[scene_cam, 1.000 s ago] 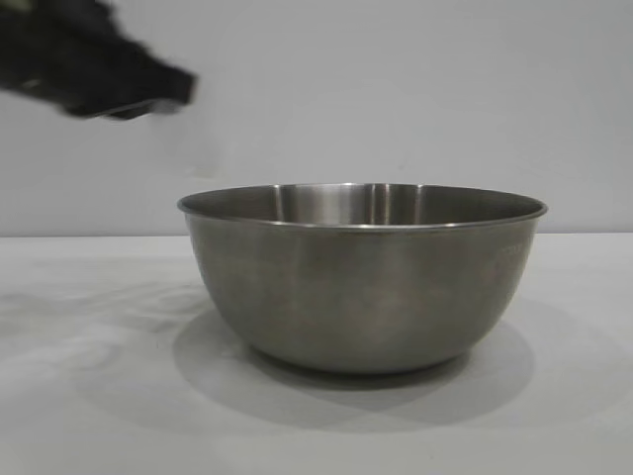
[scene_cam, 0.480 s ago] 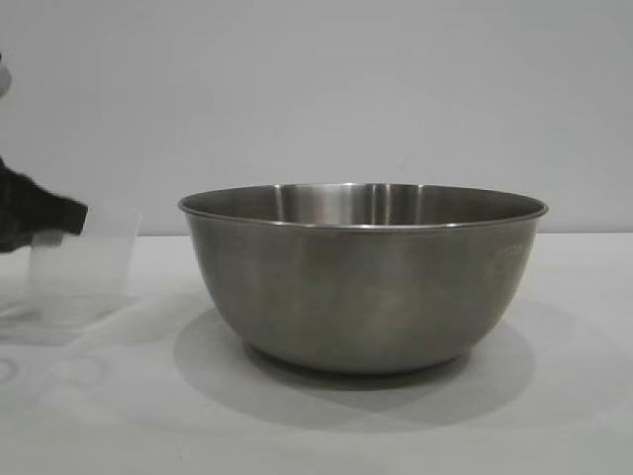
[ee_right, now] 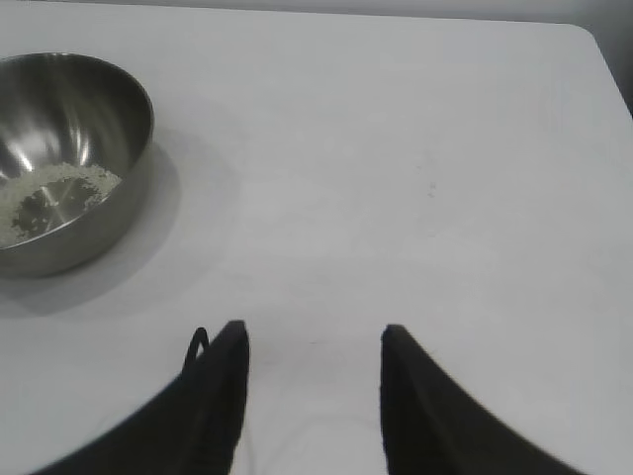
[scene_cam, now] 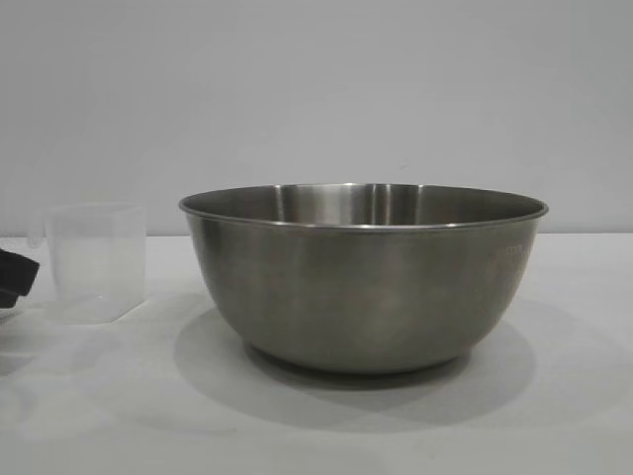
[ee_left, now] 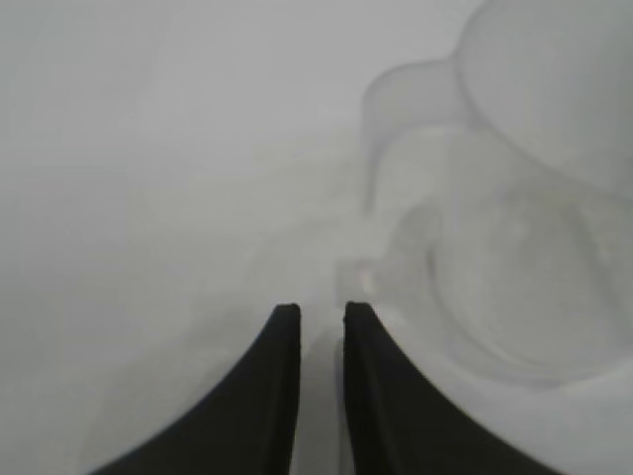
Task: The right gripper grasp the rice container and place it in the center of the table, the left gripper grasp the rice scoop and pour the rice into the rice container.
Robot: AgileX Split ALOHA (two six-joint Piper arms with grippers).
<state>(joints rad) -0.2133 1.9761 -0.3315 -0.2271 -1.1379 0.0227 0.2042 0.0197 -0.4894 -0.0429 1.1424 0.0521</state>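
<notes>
The rice container (scene_cam: 361,287), a big steel bowl, stands in the middle of the table (scene_cam: 564,416). In the right wrist view the container (ee_right: 89,109) holds a small patch of rice (ee_right: 54,188). The rice scoop (scene_cam: 96,259) stands upright on the cloth left of the bowl and looks empty. My left gripper (scene_cam: 14,277) shows as a black tip at the left edge, just apart from the scoop. In the left wrist view its jaws (ee_left: 321,315) stand a narrow gap apart with nothing between them, the scoop (ee_left: 514,277) beside them. My right gripper (ee_right: 312,336) is open and empty, away from the bowl.
The white cloth runs bare around the bowl in the exterior view. In the right wrist view the table's far corner (ee_right: 584,40) shows, with open cloth between my right gripper and the bowl.
My left gripper came down from above the bowl's left side with the scoop, set it upright on the cloth, let go and drew back left. The bowl has not moved.
</notes>
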